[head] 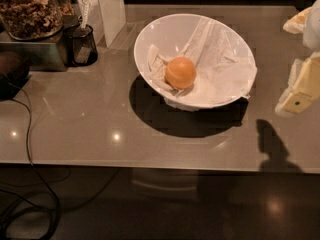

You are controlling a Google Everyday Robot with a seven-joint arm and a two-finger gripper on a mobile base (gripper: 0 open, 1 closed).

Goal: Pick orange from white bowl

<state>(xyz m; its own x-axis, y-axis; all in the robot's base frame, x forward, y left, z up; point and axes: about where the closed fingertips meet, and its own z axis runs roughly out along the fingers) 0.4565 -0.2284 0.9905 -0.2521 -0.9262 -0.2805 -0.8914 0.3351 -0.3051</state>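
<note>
A small round orange (pixel 180 72) lies in the large white bowl (pixel 170 26), on crumpled white paper, left of the bowl's middle. The bowl stands tilted on the grey counter (pixel 90 119), rim facing me. My gripper (pixel 301 86) shows at the right edge as cream-coloured parts, to the right of the bowl and apart from it. It holds nothing that I can see.
A dark mesh cup (pixel 82 44) stands at the back left beside a white upright block (pixel 111 9). A glass jar of nuts (pixel 30 9) sits on a metal box at far left. A black cable (pixel 27 134) trails over the counter's front edge.
</note>
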